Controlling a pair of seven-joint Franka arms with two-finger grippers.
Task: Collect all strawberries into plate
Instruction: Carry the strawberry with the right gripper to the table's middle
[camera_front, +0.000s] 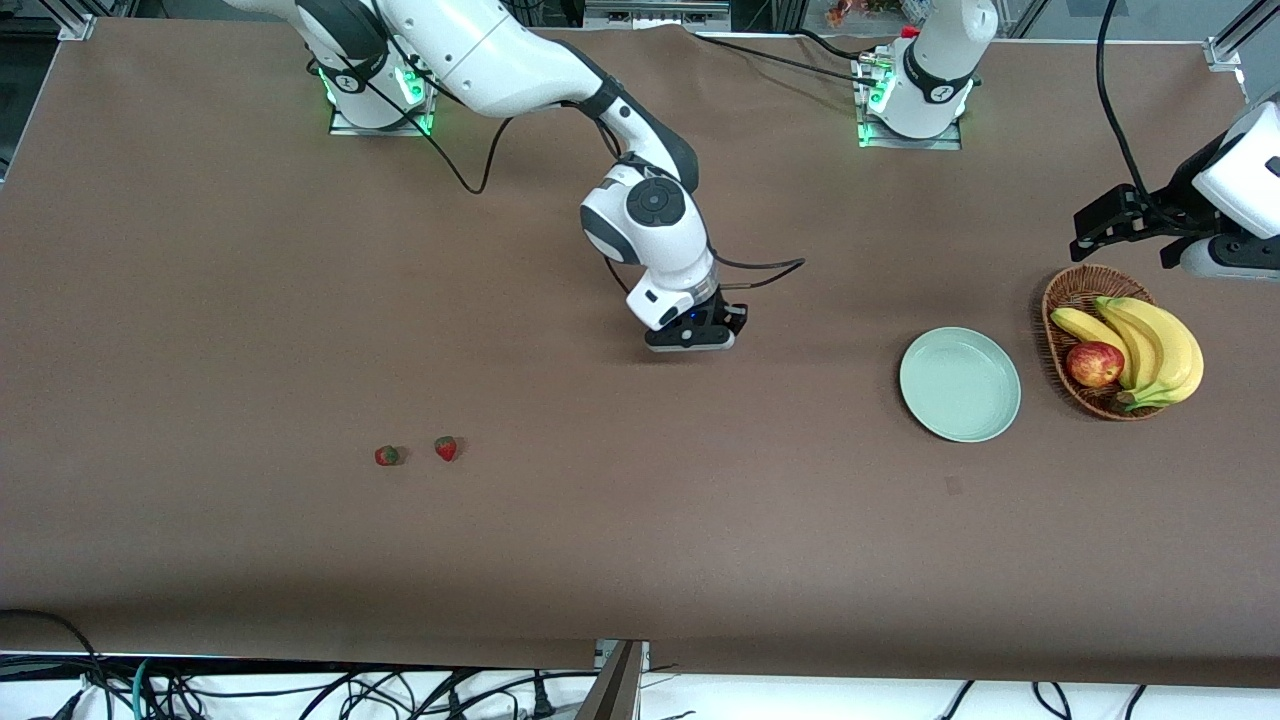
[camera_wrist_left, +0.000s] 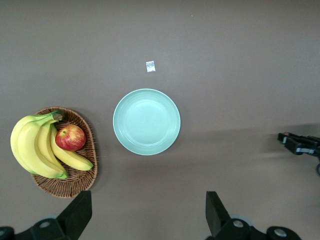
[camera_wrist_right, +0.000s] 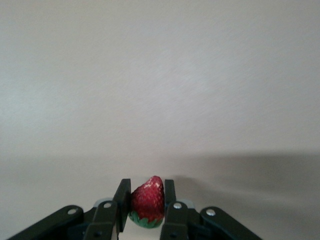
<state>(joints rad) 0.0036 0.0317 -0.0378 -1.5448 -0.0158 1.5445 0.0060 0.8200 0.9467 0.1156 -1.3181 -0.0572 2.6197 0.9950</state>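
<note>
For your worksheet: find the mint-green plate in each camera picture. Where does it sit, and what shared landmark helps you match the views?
Front view: plate lies on the table beside the wicker basket, toward the left arm's end.
Left wrist view: plate is mid-picture, beside the basket.
Right wrist view: not in it.
Shared landmark: the basket's red apple.

Table (camera_front: 600, 520) was plain dull brown, no pattern. Plate (camera_front: 960, 384) was pale mint green, glossy, w/ faint concentric rings seen in left wrist view (camera_wrist_left: 146, 121). Two strawberries on table (camera_front: 387, 456) (camera_front: 446, 448) were red w/ dark green tops; a third (camera_wrist_right: 148, 200), betw. right gripper's (camera_wrist_right: 145, 207) black fingers (camera_wrist_right: 121, 200), was red, speckled pale near tip, green leaves at base. Basket (camera_front: 1075, 295) was brown woven wicker. Bananas (camera_front: 1160, 345) were yellow w/ greenish stems; apple (camera_front: 1094, 364) was red w/ yellow blush. Arms were white w/ black joints; left gripper (camera_wrist_left: 147, 215) was black. Bases glowed green.
</note>
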